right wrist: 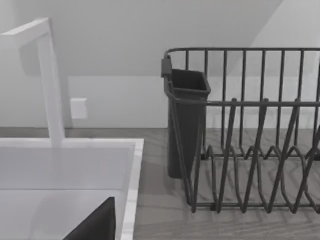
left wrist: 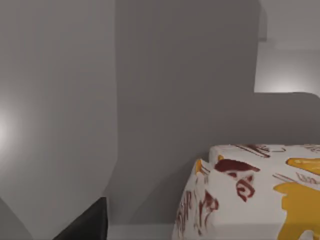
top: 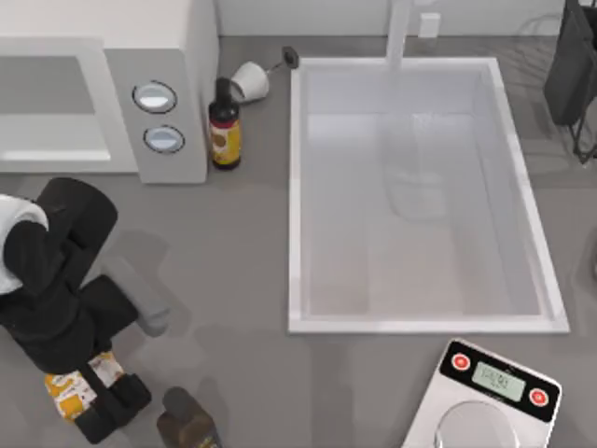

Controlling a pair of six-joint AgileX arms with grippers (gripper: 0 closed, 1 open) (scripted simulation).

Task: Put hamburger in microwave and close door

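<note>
So the left arm (top: 56, 280) was hunched over the near-left corner of the table, and its gripper (top: 98, 401) sat right at the hamburger (top: 70, 387), low down by the table's front edge. From above, the dark fingers looked to be against the right side of the wrapper, but whether they'd actually clamped on it I couldn't tell. The left wrist view had the hamburger (left wrist: 255, 192) up close on the grey top, yellow and red print on white paper, with one dark finger (left wrist: 85, 225) off to its side and a gap of bare table between them. The microwave (top: 103, 89) stood at the far left, door (top: 51, 107) open, knobs (top: 155, 97) facing up at the camera. Between it and the burger was a fair stretch of open counter, though the arm itself took up most of it. A brown bottle (top: 224, 126) stood just beside the microwave's right edge, a second bottle (top: 187, 422) just right of the gripper, and the sink (top: 295, 187) rim ran further right. The right wrist view faced a dish rack (right wrist: 245, 130) and the faucet (right wrist: 50, 80), with the sink's (right wrist: 132, 190) edge alongside.
</note>
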